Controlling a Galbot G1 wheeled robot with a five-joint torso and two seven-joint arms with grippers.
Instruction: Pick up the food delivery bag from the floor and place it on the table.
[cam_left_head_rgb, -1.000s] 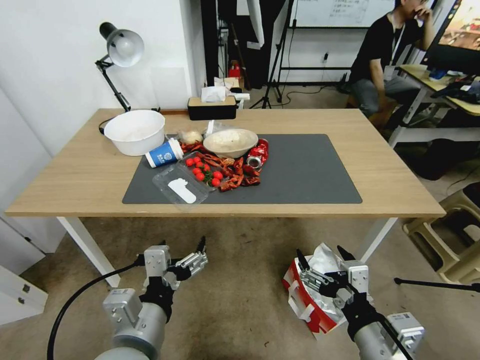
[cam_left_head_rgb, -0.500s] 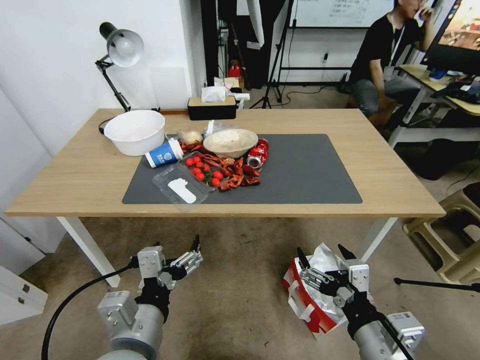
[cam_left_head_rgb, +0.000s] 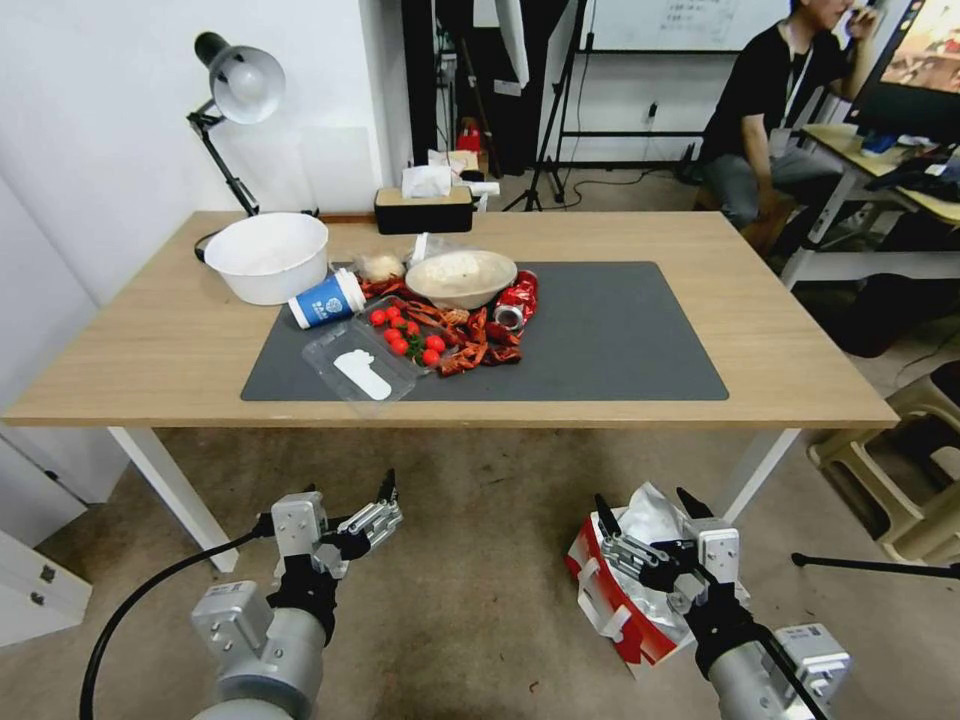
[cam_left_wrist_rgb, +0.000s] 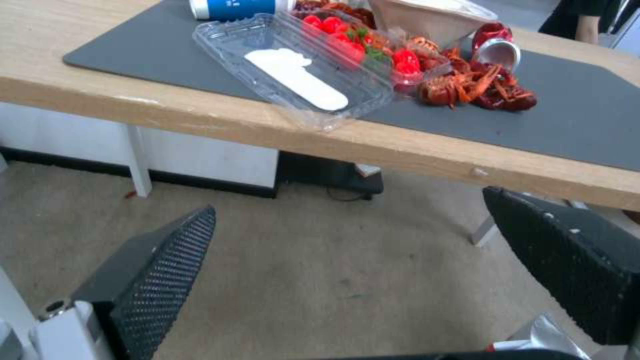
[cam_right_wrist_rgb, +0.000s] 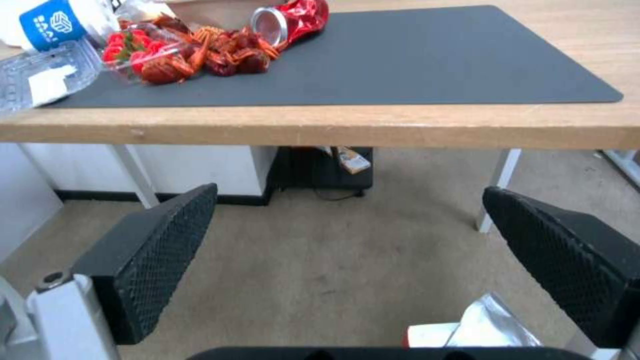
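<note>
The food delivery bag (cam_left_head_rgb: 625, 590) is sitting on the floor in front of the tabletop (cam_left_head_rgb: 790, 350); the right gripper (cam_left_head_rgb: 650, 510) is hovering directly over it with fingers spread open; the left gripper (cam_left_head_rgb: 350, 500), also open and empty, is waiting well apart.

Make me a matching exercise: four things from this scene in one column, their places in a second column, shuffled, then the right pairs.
Things:
1. food delivery bag
2. blue paper cup
3. white basin
4. tissue box

Places:
A. at the far edge of the table
B. on the floor under the right tool
C. on its side at the dark mat's far left corner
D. upright on the bare wood left of the mat

Pairs: 1-B, 2-C, 3-D, 4-A
</note>
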